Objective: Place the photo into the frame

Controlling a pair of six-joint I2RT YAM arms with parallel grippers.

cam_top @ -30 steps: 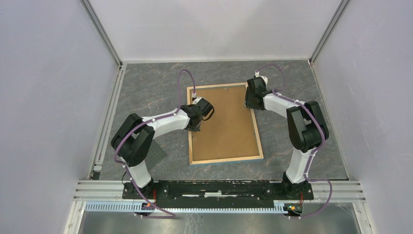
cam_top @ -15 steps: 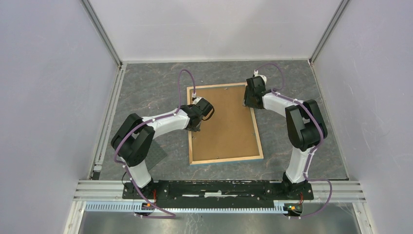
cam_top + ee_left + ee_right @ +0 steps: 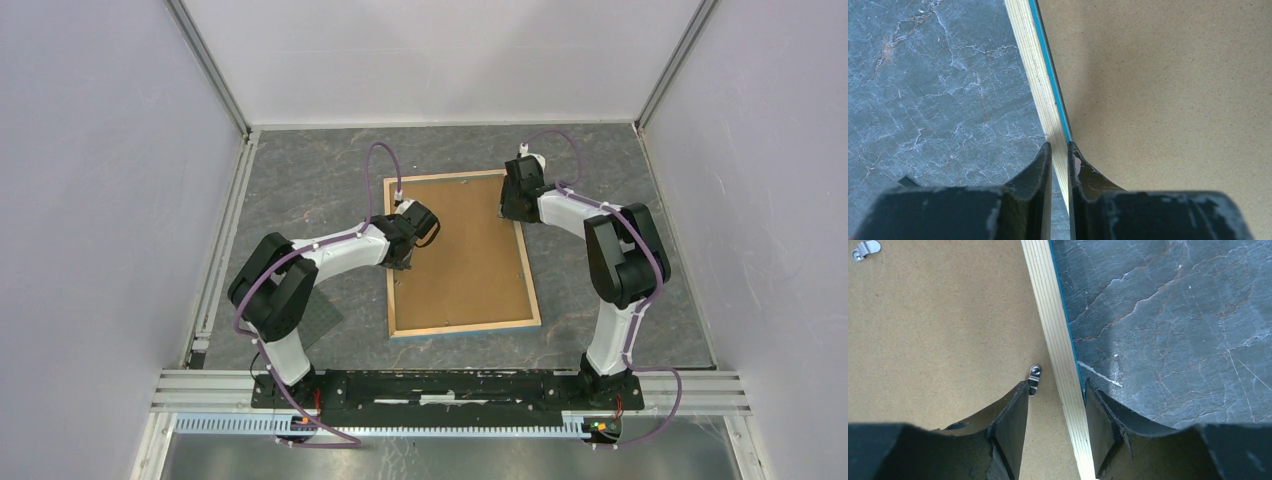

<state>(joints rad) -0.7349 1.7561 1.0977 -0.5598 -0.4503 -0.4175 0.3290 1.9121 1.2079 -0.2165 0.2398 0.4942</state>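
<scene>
counter: grey, marbled, carrying everything.
frame: flat at the counter's centre, light wood back up, a blue edge showing, long sides running roughly 12 to 6 o'clock.
backing board: brown, seated inside the frame.
right arm: at the frame's 2 o'clock rail; right jaws parted, straddling the rail with a gap on the board side.
left arm: at the 9 o'clock rail; left jaws pinched onto it.
turn clip: metal, on the board just beside the rail.

Pale grained wood frame — matt fibreboard backing.
</scene>
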